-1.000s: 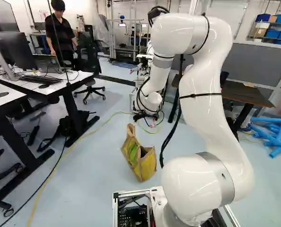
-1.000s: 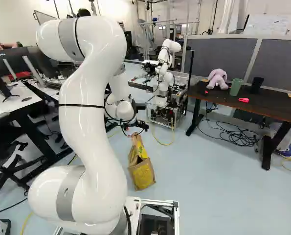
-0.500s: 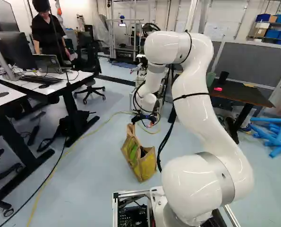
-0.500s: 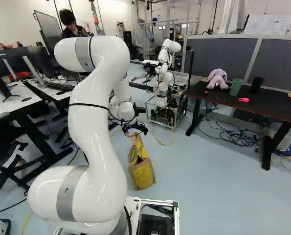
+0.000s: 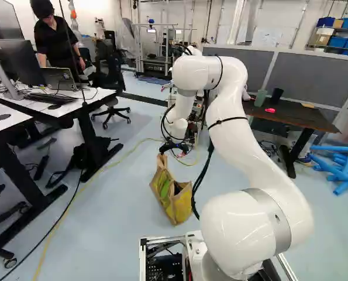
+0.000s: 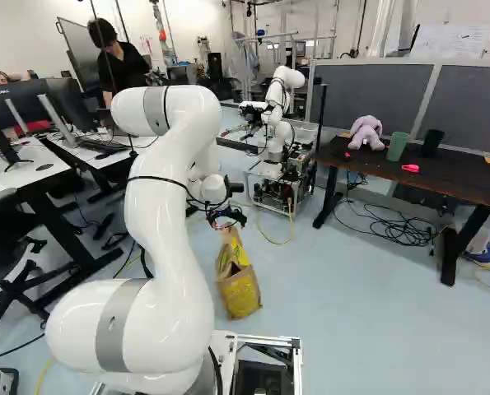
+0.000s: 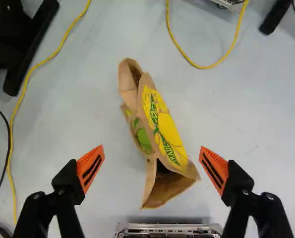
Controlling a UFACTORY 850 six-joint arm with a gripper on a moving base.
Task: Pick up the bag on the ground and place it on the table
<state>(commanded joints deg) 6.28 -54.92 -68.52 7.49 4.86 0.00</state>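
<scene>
My gripper (image 6: 226, 219) hangs over the far end of the brown and yellow paper bag (image 6: 238, 288), seen in the right base view. That same bag (image 5: 179, 202) stands on the floor ahead of the base, leaning somewhat. In the wrist view the gripper (image 7: 151, 153) is open, its orange pads wide apart; below and ahead of it lies the bag (image 7: 163, 130), its near opening seen between the fingers and neither finger touching it. The dark table (image 6: 467, 183) is at the right of the right base view.
On the table sit a pink plush toy (image 6: 366, 132), a green cup (image 6: 398, 146), a black cup (image 6: 431, 142) and a small red thing (image 6: 410, 168). Another robot (image 6: 277, 107) stands beyond the bag. White desks (image 5: 21, 111) are at the left; a yellow cable (image 7: 23, 94) crosses the floor.
The arm's upper bend has come down and swung inward, and the gripper has shifted slightly at the bag's far end. The bag and base have not moved.
</scene>
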